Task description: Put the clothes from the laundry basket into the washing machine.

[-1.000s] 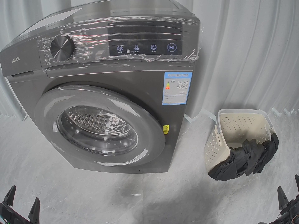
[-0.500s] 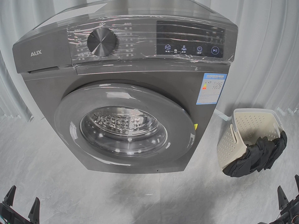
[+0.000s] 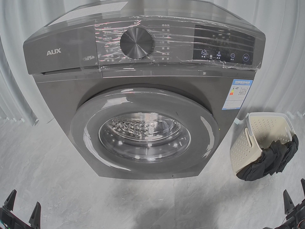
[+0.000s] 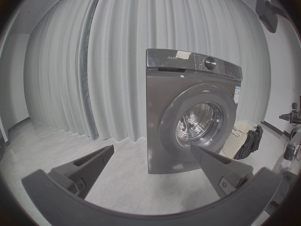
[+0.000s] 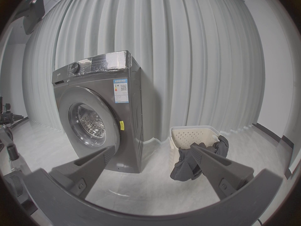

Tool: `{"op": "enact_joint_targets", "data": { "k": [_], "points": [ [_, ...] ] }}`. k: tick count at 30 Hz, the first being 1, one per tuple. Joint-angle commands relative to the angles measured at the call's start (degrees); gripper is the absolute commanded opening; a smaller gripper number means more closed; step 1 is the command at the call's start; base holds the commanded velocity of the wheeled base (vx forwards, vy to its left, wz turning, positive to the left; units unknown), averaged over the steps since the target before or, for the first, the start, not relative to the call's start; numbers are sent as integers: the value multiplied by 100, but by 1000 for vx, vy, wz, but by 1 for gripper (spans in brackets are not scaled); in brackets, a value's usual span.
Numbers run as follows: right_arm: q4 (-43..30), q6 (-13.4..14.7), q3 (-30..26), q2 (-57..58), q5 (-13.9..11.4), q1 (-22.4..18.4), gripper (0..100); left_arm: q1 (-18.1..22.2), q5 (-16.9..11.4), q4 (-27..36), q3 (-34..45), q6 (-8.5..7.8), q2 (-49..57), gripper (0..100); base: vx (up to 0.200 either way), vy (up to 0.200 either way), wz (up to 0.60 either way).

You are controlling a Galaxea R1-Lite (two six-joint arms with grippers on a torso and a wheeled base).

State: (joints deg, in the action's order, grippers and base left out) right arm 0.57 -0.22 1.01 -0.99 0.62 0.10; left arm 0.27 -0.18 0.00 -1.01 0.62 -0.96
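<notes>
Left gripper (image 4: pixel 151 148): low at the near left, fingers (image 4: pixel 91 164) spread wide, nothing between them.
Right gripper (image 5: pixel 151 148): low at the near right, fingers (image 5: pixel 219 170) likewise spread and empty.
Clothes (image 3: pixel 270 163): a dark bundle draped over the near rim of the laundry basket (image 3: pixel 241 150), part of it hanging outside. None is in the machine yet.
Basket risk: it looks light and stands on smooth floor (image 3: pixel 127 201). A grab at the hanging cloth could drag or tip it, or pull the bundle onto the floor.
Grip risk: the bundle looks like several folds together, so a shallow pinch may lift only a corner and shed the rest on the way.
Door (image 3: pixel 146 137): shut (I cannot make out its handle or hinge side). Picking up clothes first would leave a loaded gripper facing a closed drum.
Swing risk: the basket stands just beside the washing machine (image 3: pixel 63 89) on its right, where an opening door or a reaching arm might knock it.
Panel risk: the touch icons (image 3: pixel 224 53) sit under plastic film (image 3: pixel 178 42), and a stray brush could press one.
Writing: a short brand mark (image 3: pixel 54 52) at the upper left, small print around the dial (image 3: pixel 136 43), a blue-edged sticker (image 3: pixel 237 94) and a small yellow one (image 5: pixel 122 125), the fine print too small to make out.
</notes>
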Motion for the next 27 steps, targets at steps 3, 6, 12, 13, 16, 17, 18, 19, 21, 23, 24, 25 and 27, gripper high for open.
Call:
{"op": "enact_joint_targets", "data": {
  "k": [3, 6, 12, 13, 16, 17, 18, 19, 21, 23, 24, 25, 27],
  "points": [
    [4, -4, -101, 99, -1, -1, 100, 0, 1, 0, 92, -1, 96, 100, -200, 0, 0],
    [4, -4, -101, 99, -1, -1, 100, 0, 1, 0, 92, -1, 96, 100, -67, 0, 0],
    [4, -4, -101, 99, -1, -1, 100, 0, 1, 0, 92, -1, 96, 100, 0, 0, 0],
    [4, -4, -101, 99, -1, -1, 100, 0, 1, 0, 92, -1, 96, 100, 0, 0, 0],
    [4, -4, -101, 99, -1, -1, 100, 0, 1, 0, 92, 8, 96, 100, 0, 0, 0],
    [4, -4, -101, 99, -1, -1, 100, 0, 1, 0, 92, 8, 96, 100, 0, 200, 0],
    [4, 4, -101, 99, -1, -1, 100, 0, 1, 0, 92, -1, 96, 100, 0, 200, 0],
    [4, 13, -101, 99, -1, -1, 100, 0, 1, 0, 92, -1, 96, 100, 0, 200, 0],
    [4, 13, -101, 99, -1, -1, 100, 0, 1, 0, 92, -1, 96, 100, 0, 200, 0],
    [4, 4, -101, 99, -1, -1, 100, 0, 1, 0, 92, -1, 96, 100, 0, 200, 0],
    [4, 13, -101, 99, -1, -1, 100, 0, 1, 0, 92, -1, 96, 100, 0, 200, 0],
    [4, 13, -101, 99, -1, -1, 100, 0, 1, 0, 92, -1, 96, 100, 0, 200, 0],
    [4, 13, -101, 99, -1, -1, 100, 0, 9, 0, 92, -9, 96, 100, 0, 0, 0]
  ]
}}
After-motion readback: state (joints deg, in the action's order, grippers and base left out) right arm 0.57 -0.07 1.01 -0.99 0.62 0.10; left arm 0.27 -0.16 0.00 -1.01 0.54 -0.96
